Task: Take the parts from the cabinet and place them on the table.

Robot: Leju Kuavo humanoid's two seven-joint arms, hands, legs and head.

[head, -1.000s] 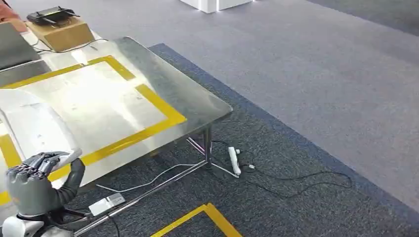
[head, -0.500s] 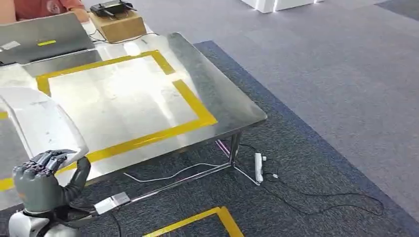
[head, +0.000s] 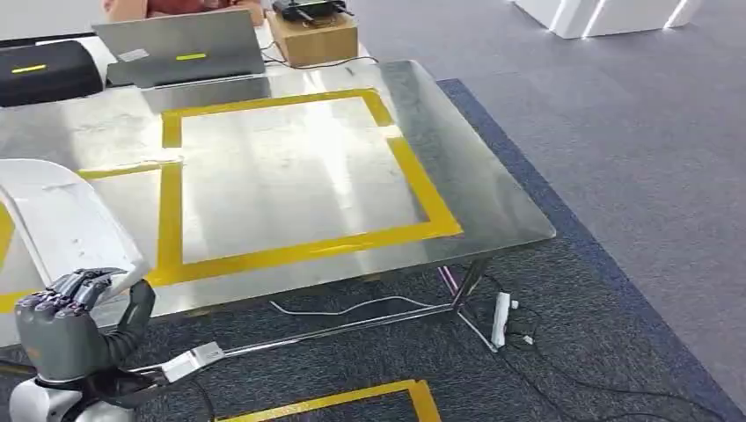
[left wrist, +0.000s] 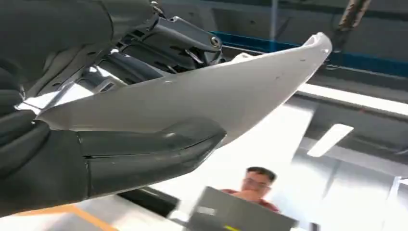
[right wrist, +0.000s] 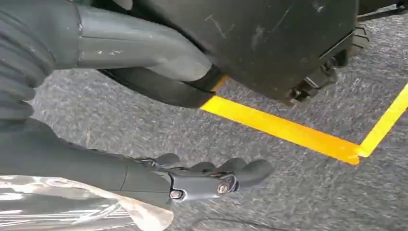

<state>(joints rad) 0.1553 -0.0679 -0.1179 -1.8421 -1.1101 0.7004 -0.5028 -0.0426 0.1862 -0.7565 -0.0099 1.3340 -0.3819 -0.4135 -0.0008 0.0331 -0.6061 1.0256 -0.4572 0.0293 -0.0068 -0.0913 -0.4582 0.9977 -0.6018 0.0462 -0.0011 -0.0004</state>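
Ahead of my left hand (head: pixel 63 327) spreads the steel worktop (head: pixel 475 189) with yellow tape; that hand clamps a curved white plastic panel (head: pixel 66 224). My right hand (right wrist: pixel 144 96) hangs with its fingers apart, holding nothing.

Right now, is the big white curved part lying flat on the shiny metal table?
No, the left hand grips the white curved plastic part, holding it up at the near edge of the shiny metal table.

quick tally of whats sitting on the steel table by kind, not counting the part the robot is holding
laptop: 0
cardboard box: 0
black case: 0
black device: 0
total: 0
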